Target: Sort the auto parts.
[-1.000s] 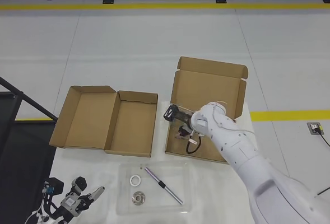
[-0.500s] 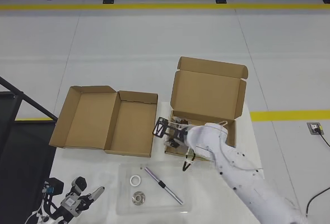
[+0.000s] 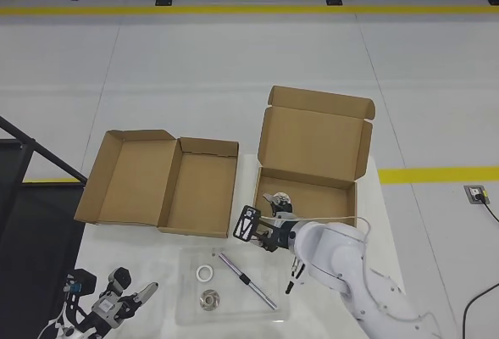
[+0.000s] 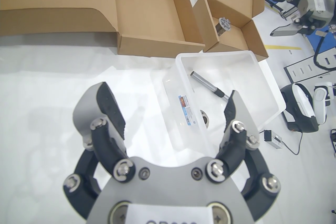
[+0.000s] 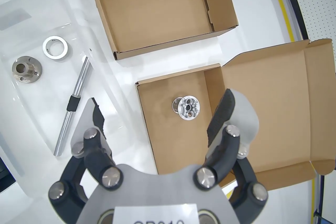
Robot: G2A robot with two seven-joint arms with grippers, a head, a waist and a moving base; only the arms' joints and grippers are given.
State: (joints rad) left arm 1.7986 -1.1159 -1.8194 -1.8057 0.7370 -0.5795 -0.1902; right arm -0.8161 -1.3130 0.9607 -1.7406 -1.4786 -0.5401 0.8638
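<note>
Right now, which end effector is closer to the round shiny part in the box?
Right. The right end effector is beside the box's front corner, close to the round shiny part. The left end effector is far away, past the clear tray.

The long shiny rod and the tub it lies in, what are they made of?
The long silver rod looks like polished metal, maybe steel: light streaks brightly along it. Its dark band may be rubber. The clear rectangular tub seems glossy plastic: the white table shows through its walls.
</note>
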